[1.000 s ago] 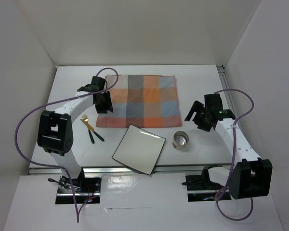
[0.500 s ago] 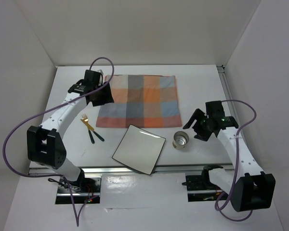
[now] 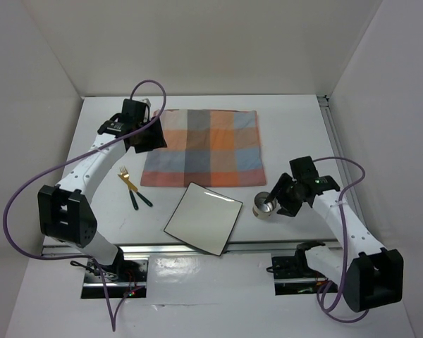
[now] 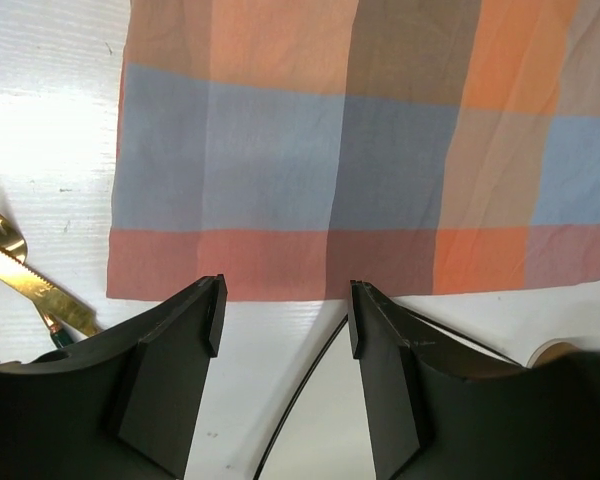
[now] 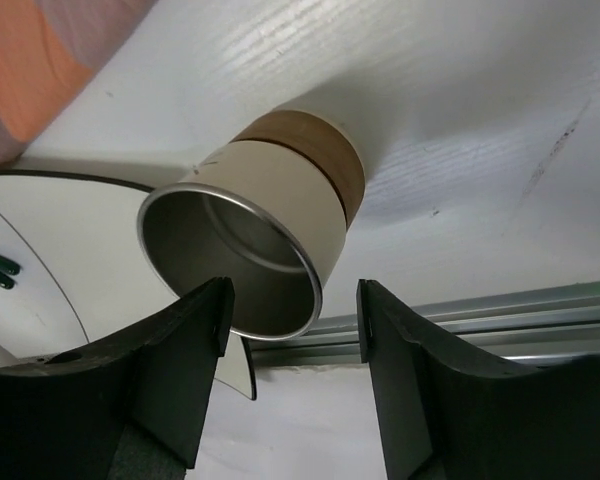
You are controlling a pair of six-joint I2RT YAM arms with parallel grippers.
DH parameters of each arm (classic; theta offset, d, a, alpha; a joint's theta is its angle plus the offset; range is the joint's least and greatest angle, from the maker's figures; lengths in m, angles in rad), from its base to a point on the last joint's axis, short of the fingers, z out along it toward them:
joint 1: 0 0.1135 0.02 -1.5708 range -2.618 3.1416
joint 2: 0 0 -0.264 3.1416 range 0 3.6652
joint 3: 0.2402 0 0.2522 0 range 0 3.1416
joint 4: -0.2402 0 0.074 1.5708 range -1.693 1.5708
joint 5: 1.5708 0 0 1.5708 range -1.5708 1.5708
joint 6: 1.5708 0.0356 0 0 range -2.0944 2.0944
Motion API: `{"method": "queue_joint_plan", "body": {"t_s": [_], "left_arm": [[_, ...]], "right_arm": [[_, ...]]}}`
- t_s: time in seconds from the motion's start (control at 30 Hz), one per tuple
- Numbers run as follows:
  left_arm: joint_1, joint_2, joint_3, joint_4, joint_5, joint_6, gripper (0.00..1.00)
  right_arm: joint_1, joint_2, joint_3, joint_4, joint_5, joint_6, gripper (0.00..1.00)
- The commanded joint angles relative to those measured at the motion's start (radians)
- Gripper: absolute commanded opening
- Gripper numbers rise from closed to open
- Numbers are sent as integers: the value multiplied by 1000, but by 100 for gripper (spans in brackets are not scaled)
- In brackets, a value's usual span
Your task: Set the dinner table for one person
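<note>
The white dinner table (image 3: 296,127) carries an orange-and-blue checked cloth (image 3: 204,148) at its middle back. A white square plate (image 3: 203,217) lies in front of the cloth, with a metal cup (image 3: 264,205) upright to its right. Left of the plate lie a gold fork and knife (image 3: 132,186). My left gripper (image 3: 149,137) hovers open and empty over the cloth's (image 4: 360,150) left part. My right gripper (image 3: 275,201) is open at the cup (image 5: 270,220). The cup's rim shows just in front of its fingertips, nearer the left one, with a gap on the right.
Metal rails run along the table's near edge (image 3: 254,246) and right edge (image 3: 329,127). White walls close in the back and both sides. The plate's corner (image 5: 40,240) lies just left of the cup. The gold fork (image 4: 5,240) sits left of the cloth's near corner.
My left arm has risen above the cloth's far left corner, its jaws wider than before. My right gripper has come down and left to the cup, its jaws a little narrower.
</note>
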Motion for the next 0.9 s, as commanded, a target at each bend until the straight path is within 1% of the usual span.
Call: {"method": "queue_joint_plan", "body": {"t_s": [0.0,0.1,0.13,0.2,0.23,0.3,0.33,0.4,0.43,0.47,0.5,0.53,0.6,0.63,0.67,0.7,0.73,0.77,0.8,0.83,0.87], "left_arm": [[-3,-35,-4,0,20,19,69],[-3,-35,-4,0,20,19,69],[-3,-35,-4,-11,9,19,69],[-3,-35,6,-11,9,19,69],[-3,-35,16,-11,9,19,69],[-3,-35,16,-11,9,19,69],[-3,-35,25,-11,9,19,69],[-3,-35,34,-20,20,19,69],[-3,-35,46,-20,20,19,69],[-3,-35,46,-20,20,19,69],[-3,-35,57,-20,20,19,69],[-3,-35,71,-20,20,19,69],[-3,-35,95,-20,31,19,69],[-3,-35,95,-20,40,19,69],[-3,-35,106,-20,49,19,69],[-3,-35,106,-30,49,19,69],[-3,-35,106,-30,49,19,69],[-3,-35,106,-30,37,19,70],[-3,-35,106,-30,25,19,70],[-3,-35,106,-30,14,7,70],[10,-35,120,-30,23,7,70]], "right_arm": [[40,5,-30,16,43,64,63],[54,5,-41,41,76,88,47],[54,5,-41,41,76,97,37],[54,23,-30,41,100,107,25],[54,23,-30,32,109,108,14],[64,23,16,4,138,108,1],[78,23,43,-11,160,108,0],[98,2,121,-74,237,45,0],[107,2,201,-94,272,7,0],[107,2,241,-94,283,-6,0],[107,14,328,-85,283,-59,0],[107,35,371,-85,293,-73,0],[107,141,459,-34,294,-127,0],[107,185,540,-18,294,-141,0],[107,230,572,10,294,-164,0],[107,327,608,66,275,-185,0],[107,382,693,85,275,-219,0],[107,492,736,129,275,-236,0],[107,546,787,142,287,-251,0],[107,598,889,160,287,-283,0],[107,649,945,173,297,-293,0]]}}
